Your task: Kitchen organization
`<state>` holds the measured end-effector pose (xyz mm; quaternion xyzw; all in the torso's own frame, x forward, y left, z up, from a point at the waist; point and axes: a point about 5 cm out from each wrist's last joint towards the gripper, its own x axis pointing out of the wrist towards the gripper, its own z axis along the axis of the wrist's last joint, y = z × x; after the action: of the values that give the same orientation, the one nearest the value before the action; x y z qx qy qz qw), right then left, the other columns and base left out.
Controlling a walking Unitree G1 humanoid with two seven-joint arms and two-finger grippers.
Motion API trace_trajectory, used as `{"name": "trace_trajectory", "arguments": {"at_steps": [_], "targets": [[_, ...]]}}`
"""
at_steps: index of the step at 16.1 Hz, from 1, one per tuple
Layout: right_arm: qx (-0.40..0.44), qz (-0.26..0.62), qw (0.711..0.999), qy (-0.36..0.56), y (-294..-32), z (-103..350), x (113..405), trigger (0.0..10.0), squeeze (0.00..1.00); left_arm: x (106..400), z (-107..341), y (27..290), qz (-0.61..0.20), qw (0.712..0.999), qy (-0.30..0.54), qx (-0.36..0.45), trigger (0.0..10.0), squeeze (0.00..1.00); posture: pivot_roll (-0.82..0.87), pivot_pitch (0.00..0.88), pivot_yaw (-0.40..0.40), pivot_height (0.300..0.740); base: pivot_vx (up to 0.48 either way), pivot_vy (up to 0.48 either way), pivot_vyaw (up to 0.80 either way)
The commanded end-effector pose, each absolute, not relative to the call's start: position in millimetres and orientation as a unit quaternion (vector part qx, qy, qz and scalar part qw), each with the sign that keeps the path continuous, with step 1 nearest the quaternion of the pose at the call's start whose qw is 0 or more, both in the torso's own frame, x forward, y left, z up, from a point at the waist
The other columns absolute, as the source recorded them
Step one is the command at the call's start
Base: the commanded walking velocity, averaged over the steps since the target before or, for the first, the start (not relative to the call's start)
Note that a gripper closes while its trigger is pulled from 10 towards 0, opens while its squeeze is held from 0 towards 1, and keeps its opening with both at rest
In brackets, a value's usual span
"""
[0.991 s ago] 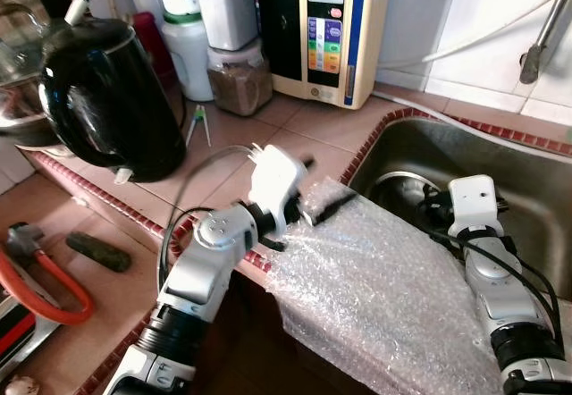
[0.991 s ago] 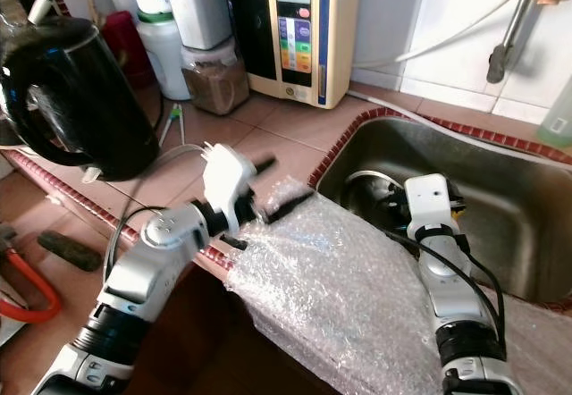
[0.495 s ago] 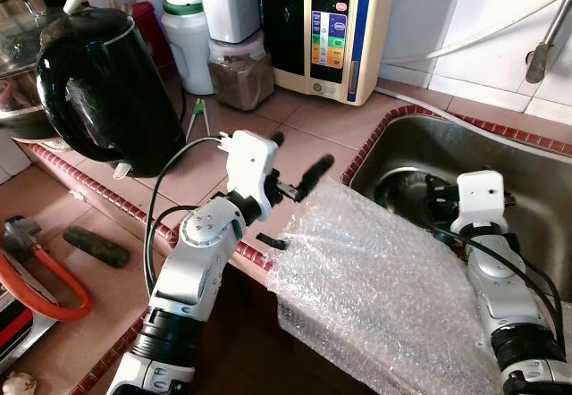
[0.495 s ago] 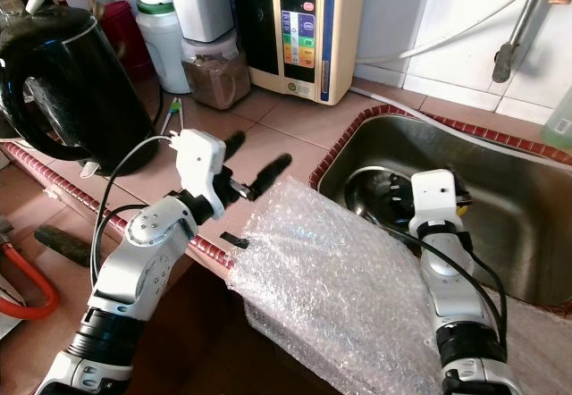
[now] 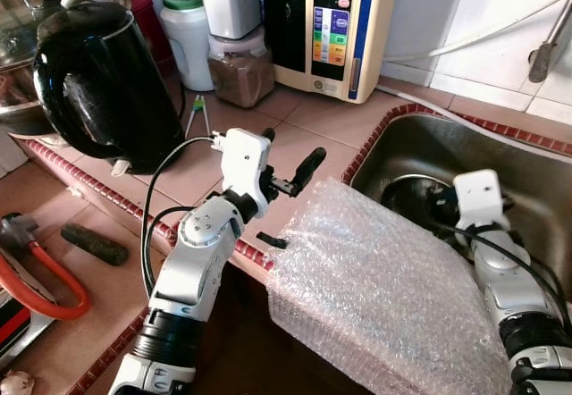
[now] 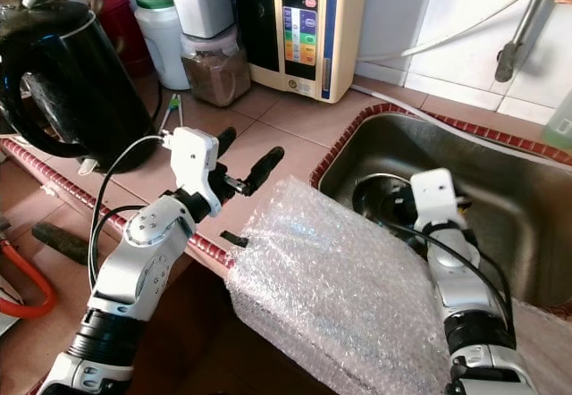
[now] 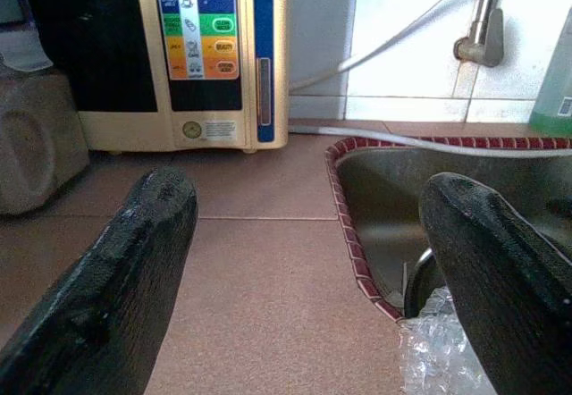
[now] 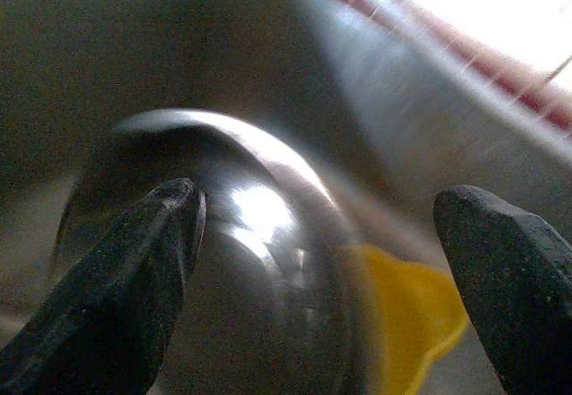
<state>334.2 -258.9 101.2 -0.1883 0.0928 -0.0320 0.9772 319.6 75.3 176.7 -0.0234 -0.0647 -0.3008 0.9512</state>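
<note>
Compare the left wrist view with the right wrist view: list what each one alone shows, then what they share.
Left wrist view alone: the tiled counter, the cream water purifier against the wall, a corner of bubble wrap, and the open left gripper above the counter.
Right wrist view alone: a shiny steel bowl with something yellow beside it, framed by the open right gripper.
Both: the steel sink with its red-tiled rim.

Bubble wrap [image 5: 384, 288] draped over counter edge, steel bowl [image 8: 241, 261] in sink [image 5: 536, 180]
</note>
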Motion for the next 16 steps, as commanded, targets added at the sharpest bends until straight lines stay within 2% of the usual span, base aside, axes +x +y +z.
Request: {"name": "trace_trajectory", "arguments": {"at_steps": [1, 5, 7, 9, 10, 11, 12, 13, 16], "targets": [[-0.161, -0.005, 0.978, 0.132, -254, 93, 335, 10.0, 0.00, 317, 177, 74, -0.312, 0.948, -0.063, -0.017, 10.0, 1.00, -0.07, 0.036, 0.050, 0.740, 0.000, 0.000, 0.00], [-0.076, 0.056, 0.978, 0.186, -241, 82, 332, 10.0, 0.00, 312, 176, 63, -0.372, 0.927, -0.048, -0.014, 10.0, 1.00, -0.07, 0.038, 0.058, 0.740, 0.000, 0.000, 0.00], [-0.062, 0.041, 0.985, 0.154, -242, 91, 335, 10.0, 0.00, 311, 176, 61, -0.387, 0.921, -0.042, -0.010, 10.0, 1.00, -0.07, 0.039, 0.064, 0.740, 0.000, 0.000, 0.00], [-0.051, 0.023, 0.997, 0.059, -240, 115, 338, 10.0, 0.00, 311, 175, 61, -0.393, 0.919, -0.037, -0.004, 10.0, 1.00, -0.08, 0.039, 0.079, 0.740, 0.000, 0.000, 0.00], [-0.046, 0.015, 0.998, 0.031, -240, 123, 336, 10.0, 0.00, 310, 174, 61, -0.392, 0.919, -0.035, -0.005, 10.0, 0.68, -0.08, 0.039, 0.081, 0.740, 0.000, 0.000, 0.00], [-0.045, 0.006, 0.999, 0.006, -239, 131, 334, 10.0, 0.00, 310, 171, 63, -0.386, 0.922, -0.031, -0.005, 10.0, 0.42, -0.09, 0.038, 0.084, 0.740, 0.000, 0.000, 0.00], [-0.046, 0.004, 0.999, -0.002, -239, 133, 333, 10.0, 0.00, 309, 170, 64, -0.383, 0.923, -0.029, -0.003, 10.0, 0.35, -0.09, 0.037, 0.084, 0.740, 0.000, 0.000, 0.00], [-0.046, 0.007, 0.999, -0.024, -237, 139, 328, 10.0, 0.00, 309, 166, 67, -0.362, 0.932, -0.023, -0.007, 10.0, 0.01, -0.09, 0.037, 0.085, 0.740, 0.000, 0.000, 0.00], [-0.052, 0.021, 0.997, -0.046, -230, 149, 308, 10.0, 0.00, 306, 162, 82, -0.318, 0.947, -0.017, -0.033, 10.0, 0.00, -0.10, 0.031, 0.100, 0.740, 0.000, 0.000, 0.00]]}}
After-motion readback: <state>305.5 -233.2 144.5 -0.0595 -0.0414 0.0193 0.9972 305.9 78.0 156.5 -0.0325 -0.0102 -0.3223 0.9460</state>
